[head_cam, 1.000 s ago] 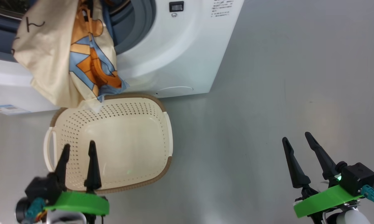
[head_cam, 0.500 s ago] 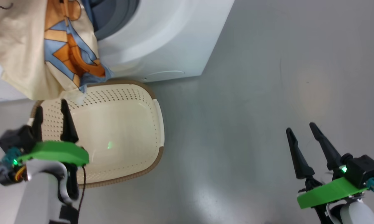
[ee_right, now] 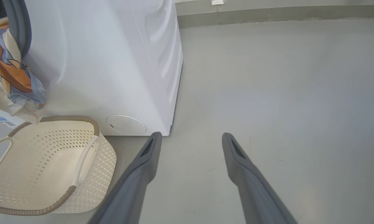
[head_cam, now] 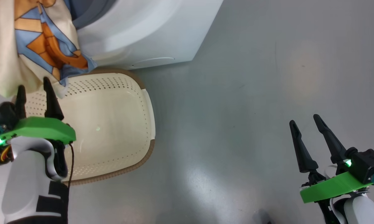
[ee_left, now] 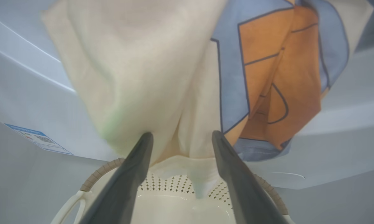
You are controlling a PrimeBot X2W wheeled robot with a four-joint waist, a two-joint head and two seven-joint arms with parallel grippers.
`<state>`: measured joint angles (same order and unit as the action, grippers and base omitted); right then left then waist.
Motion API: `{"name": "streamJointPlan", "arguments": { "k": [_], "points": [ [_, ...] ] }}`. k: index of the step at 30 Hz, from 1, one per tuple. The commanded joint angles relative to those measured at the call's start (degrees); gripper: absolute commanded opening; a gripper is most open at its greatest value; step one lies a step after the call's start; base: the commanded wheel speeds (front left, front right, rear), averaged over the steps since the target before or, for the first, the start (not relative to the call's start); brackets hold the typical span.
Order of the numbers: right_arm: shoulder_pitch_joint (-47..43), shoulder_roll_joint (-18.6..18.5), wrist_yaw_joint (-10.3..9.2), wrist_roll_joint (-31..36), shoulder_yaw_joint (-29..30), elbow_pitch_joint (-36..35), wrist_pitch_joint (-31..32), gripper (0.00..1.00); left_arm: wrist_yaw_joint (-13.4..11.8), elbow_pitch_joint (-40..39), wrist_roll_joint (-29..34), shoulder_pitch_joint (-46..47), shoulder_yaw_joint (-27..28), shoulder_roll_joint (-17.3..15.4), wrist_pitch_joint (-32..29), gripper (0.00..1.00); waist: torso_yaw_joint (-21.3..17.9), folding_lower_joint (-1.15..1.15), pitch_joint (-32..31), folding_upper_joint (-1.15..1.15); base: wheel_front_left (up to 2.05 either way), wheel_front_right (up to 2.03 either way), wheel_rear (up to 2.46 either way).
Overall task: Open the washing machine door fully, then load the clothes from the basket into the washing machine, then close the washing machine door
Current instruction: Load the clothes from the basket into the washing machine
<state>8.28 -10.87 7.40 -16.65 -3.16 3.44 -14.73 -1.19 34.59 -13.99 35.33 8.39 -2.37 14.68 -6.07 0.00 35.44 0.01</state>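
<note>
Left wrist view puts the left pincer at the centre of things: its two dark fingers are spread wide and grip nothing, with the tips just below the hanging clothes. These are a cream piece and a blue-and-orange print, draped out of the washing machine and down its white front, the lowest hem reaching the far rim of the basket. The basket looks emptied and sits on the floor right against the machine's foot. Well apart on the other side, the right pincer is likewise spread and idle over bare floor. Loading seems unfinished, judging by how much fabric lies outside the drum. The risk from here is that the spread fingers push up and catch just one fold, so the rest slides off the lip and drops back into the basket or onto the floor. Shutting the door over a trailing hem would trap the hem in the seal, and a fingertip could snag the basket's rim and drag it. The right wrist view adds what the left's close-up lacks — the grey gasket from which the cloth spills, and the machine's side — while the head view gives how far apart the two arms stand.
</note>
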Motion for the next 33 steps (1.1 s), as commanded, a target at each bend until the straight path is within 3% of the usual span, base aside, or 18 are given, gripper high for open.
{"name": "streamJointPlan", "arguments": {
  "k": [1,28,32,33],
  "points": [
    [-0.2,-0.9,0.09,0.6,-1.1,-1.4,-0.3,1.00,0.2,-0.5,1.1,0.4,1.9,-1.8,0.3,1.00,-0.4,0.00,0.6,-0.01,0.00,0.00,0.00],
    [-0.3,-1.7,0.09,0.3,-0.7,-2.6,-0.3,1.00,1.8,-0.3,5.7,10.3,8.3,-2.4,0.3,0.98,-2.0,0.00,4.4,-0.01,0.00,0.00,0.00],
    [-0.3,-1.6,0.09,0.3,-0.3,-2.6,-0.3,1.00,2.3,-1.9,6.0,10.7,9.0,-2.0,0.3,0.47,-2.1,0.00,4.7,-0.01,0.00,0.00,0.00],
    [-0.3,-1.6,0.09,0.2,-0.3,-2.6,-0.3,1.00,2.4,-2.2,6.0,10.8,9.1,-1.9,0.3,0.44,-2.1,0.00,4.7,-0.01,0.00,0.00,0.00]
  ]
}}
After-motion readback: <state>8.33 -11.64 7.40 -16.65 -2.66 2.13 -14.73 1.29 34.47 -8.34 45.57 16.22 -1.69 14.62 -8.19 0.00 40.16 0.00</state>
